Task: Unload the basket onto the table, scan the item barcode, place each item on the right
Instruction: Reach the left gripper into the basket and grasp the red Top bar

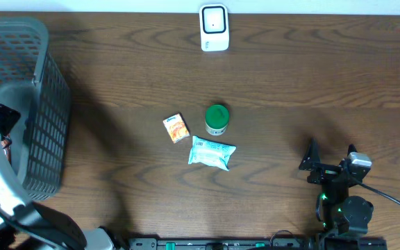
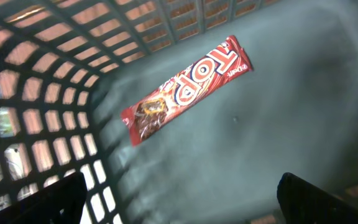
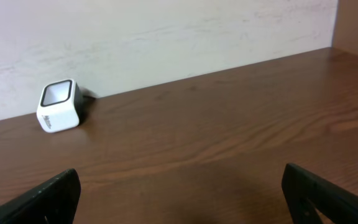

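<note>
A red candy bar wrapper (image 2: 185,90) printed "TOP" lies flat on the floor of the grey mesh basket (image 2: 36,93). Above it hangs my left gripper (image 2: 179,202), open and empty, with the bar beyond its fingertips. The white barcode scanner (image 1: 214,28) stands at the table's far edge, and it also shows in the right wrist view as a white scanner (image 3: 59,106) by the wall. My right gripper (image 1: 330,155) is held well above the table at the front right, open with nothing between its fingers (image 3: 42,199).
The basket (image 1: 44,104) fills the table's left side, with my left arm reaching into it. In the table's middle lie a small orange box (image 1: 176,128), a green-lidded tub (image 1: 217,119) and a pale blue packet (image 1: 212,153).
</note>
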`<action>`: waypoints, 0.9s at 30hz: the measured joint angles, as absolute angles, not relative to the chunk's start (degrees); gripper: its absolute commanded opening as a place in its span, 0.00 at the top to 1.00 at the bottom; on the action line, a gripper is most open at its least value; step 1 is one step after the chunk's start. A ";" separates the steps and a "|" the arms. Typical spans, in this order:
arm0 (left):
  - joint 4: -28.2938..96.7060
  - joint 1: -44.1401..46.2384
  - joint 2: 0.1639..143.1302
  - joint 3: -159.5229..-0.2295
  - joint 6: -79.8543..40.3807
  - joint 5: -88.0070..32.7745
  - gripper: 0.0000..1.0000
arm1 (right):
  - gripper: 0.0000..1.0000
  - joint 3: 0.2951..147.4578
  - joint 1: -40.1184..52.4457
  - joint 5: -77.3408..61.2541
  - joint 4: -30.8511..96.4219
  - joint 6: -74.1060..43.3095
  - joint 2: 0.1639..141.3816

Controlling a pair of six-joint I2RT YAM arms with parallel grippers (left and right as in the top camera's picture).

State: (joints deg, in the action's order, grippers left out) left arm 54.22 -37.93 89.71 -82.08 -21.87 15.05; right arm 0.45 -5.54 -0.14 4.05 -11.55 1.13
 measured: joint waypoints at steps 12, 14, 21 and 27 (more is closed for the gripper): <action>48.12 -42.54 104.05 -82.08 1.21 13.47 0.02 | 0.01 0.45 -5.54 -0.14 4.08 -11.55 1.13; 46.68 -42.54 106.61 -82.08 4.62 13.39 0.02 | 0.01 0.45 -5.54 -0.14 4.08 -11.55 1.13; 42.54 -42.54 112.18 -82.08 10.90 13.41 0.02 | 0.01 0.45 -5.54 -0.14 4.08 -11.55 1.13; 41.45 -42.65 114.93 -82.52 12.32 13.43 0.00 | 0.01 0.45 -5.54 -0.14 4.08 -11.55 1.13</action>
State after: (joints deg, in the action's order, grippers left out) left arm 41.45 -42.65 114.93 -82.52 12.32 13.43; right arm 0.45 -5.54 -0.14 4.08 -11.55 1.13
